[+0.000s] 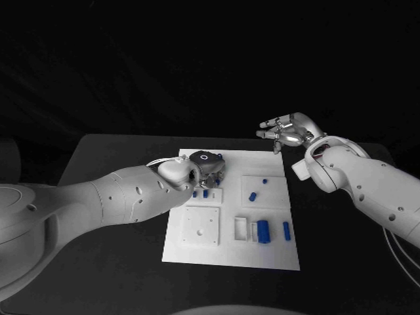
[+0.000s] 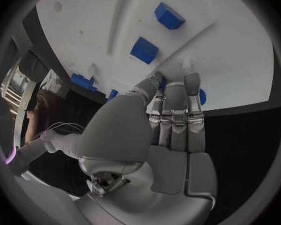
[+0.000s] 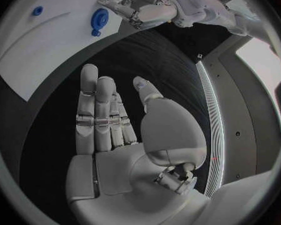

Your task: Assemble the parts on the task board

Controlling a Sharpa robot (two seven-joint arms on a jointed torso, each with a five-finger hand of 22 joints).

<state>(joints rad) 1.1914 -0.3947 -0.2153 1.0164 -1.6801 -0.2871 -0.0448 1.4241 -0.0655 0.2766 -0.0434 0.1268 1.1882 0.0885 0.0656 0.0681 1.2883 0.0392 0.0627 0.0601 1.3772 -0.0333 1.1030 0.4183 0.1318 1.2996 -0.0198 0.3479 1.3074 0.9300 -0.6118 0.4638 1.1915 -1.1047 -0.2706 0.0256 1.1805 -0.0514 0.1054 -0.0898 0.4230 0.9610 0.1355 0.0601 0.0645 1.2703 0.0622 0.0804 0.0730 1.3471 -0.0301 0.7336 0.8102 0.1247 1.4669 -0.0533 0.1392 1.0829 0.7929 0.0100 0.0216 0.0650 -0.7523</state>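
Parts (image 1: pixel 263 231) are small blue pieces, likely light, stiff plastic and rather slick; I'd pinch each across its short sides. Several lie at about 5 o'clock on the board (image 1: pixel 272 257), a flat, smooth white plate. Left hand (image 1: pixel 203 166) rests fingertips on the board near 11 o'clock; whether it pinches anything, I cannot tell. Right hand (image 1: pixel 287 131) hovers beyond 1 o'clock, fingers apart, holding nothing.

The robot's silver left hand (image 1: pixel 206 165) is reaching over the far left part of the flat white rectangular task board (image 1: pixel 231 252) lying on the black worktop (image 1: pixel 106 157), while its silver right hand (image 1: pixel 287 131) is hovering beyond the board's far right corner, fingers (image 1: pixel 268 134) curled but holding nothing; small blue parts (image 1: pixel 263 231) are lying on the board.
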